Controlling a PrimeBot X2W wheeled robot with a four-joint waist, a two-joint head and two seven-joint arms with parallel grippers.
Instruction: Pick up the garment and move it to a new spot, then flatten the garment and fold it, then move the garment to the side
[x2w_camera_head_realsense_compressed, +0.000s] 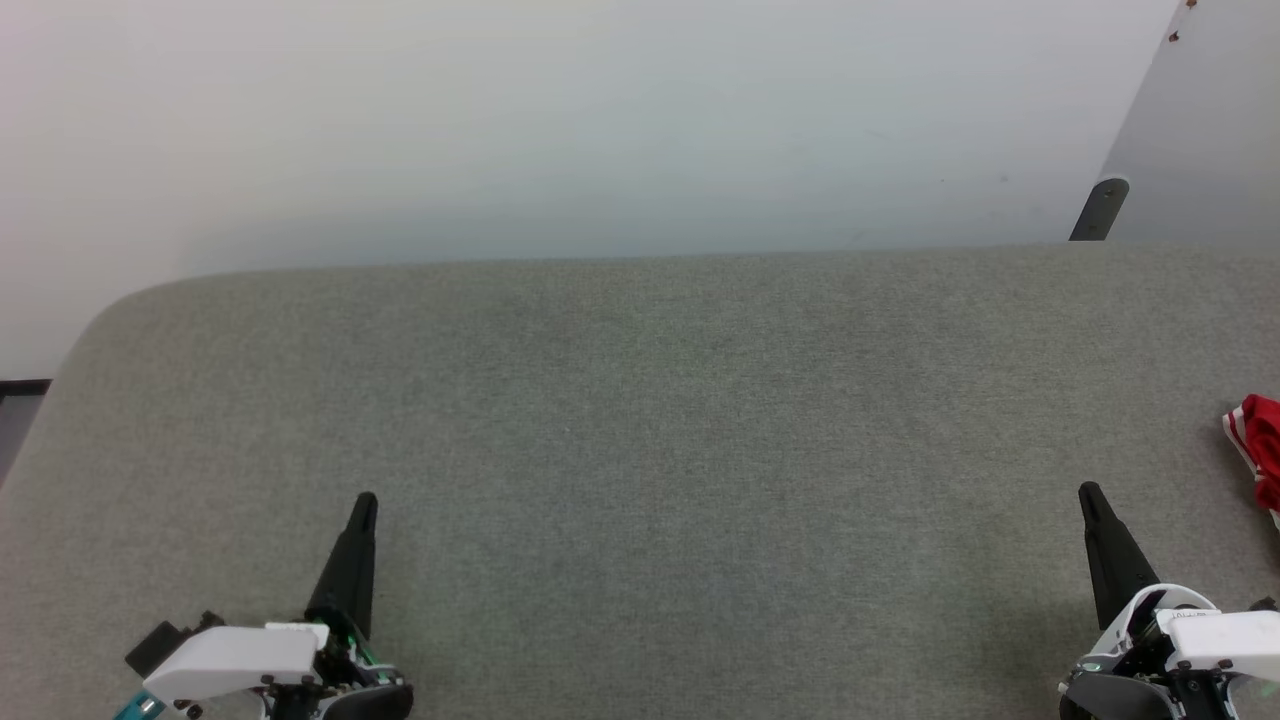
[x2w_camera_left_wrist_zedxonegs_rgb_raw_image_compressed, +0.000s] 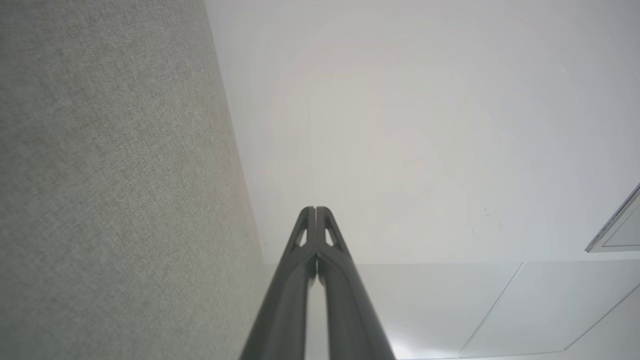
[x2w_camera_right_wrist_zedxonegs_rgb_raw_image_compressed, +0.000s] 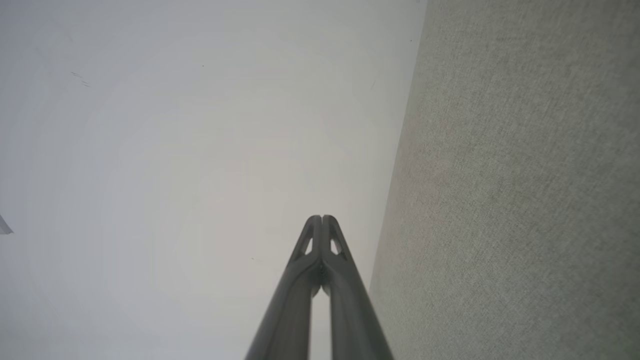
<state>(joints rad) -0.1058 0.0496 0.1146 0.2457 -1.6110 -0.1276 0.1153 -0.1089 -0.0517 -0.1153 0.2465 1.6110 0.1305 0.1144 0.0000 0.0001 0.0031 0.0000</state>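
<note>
Pressed together and pinching nothing: left gripper (x2w_camera_head_realsense_compressed: 365, 498) at the near left, right gripper (x2w_camera_head_realsense_compressed: 1088, 490) at the near right, both pointing away over the grey fabric surface (x2w_camera_head_realsense_compressed: 640, 420). Slightly further out, to the right of the right gripper and apart from it, at the very edge of the head view: the garment (x2w_camera_head_realsense_compressed: 1258, 445), a red scrap with red-white stripe trim, seemingly bunched, mostly cut off by the frame. Folded or not: cannot tell. Fits two stages alike: lying off to one side awaiting pickup, or already set aside after folding. So no verdict on the step in hand. Needed before any next move: a fuller look at that cloth. Beyond the surface's far edge, a plain pale wall (x2w_camera_head_realsense_compressed: 600, 120) and a dark bracket (x2w_camera_head_realsense_compressed: 1100, 208). No number, logo or other writing legible anywhere.
</note>
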